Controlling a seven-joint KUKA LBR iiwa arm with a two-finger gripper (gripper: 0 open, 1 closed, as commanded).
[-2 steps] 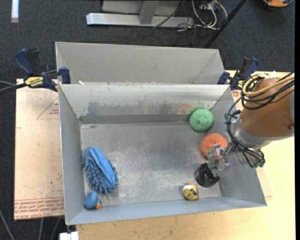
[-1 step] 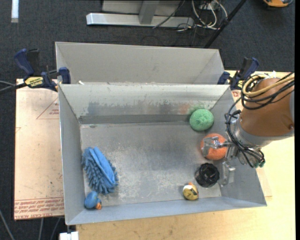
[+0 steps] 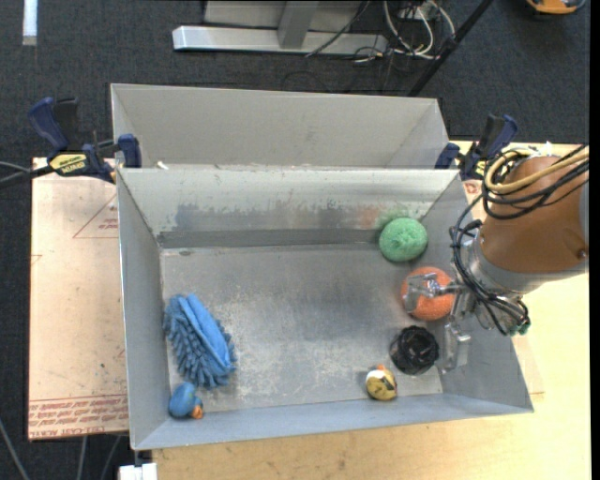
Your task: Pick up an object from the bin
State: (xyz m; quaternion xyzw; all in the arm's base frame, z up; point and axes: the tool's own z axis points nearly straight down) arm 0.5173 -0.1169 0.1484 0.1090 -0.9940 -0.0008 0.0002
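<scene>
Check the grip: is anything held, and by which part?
Cannot tell. Gripper sits beside the black round thing and the orange ball; no hold is visible.

bin (image 3: 309, 314) plain grey | green ball (image 3: 403, 238) | orange ball (image 3: 427, 293), pale patches, just under the green ball | black lump (image 3: 413, 349) below that | blue mop thing (image 3: 199, 339) far left of green ball

Matt, scuffed grey metal bin (image 3: 281, 300), fuzzy green ball (image 3: 403, 238), shaggy blue cloth duster (image 3: 199, 339), smooth orange ball (image 3: 427, 292)

dark carpet (image 3: 94, 37) covers the floor, with a grey metal stand base (image 3: 272, 37) and loose cables (image 3: 417, 28) at the top.
</scene>
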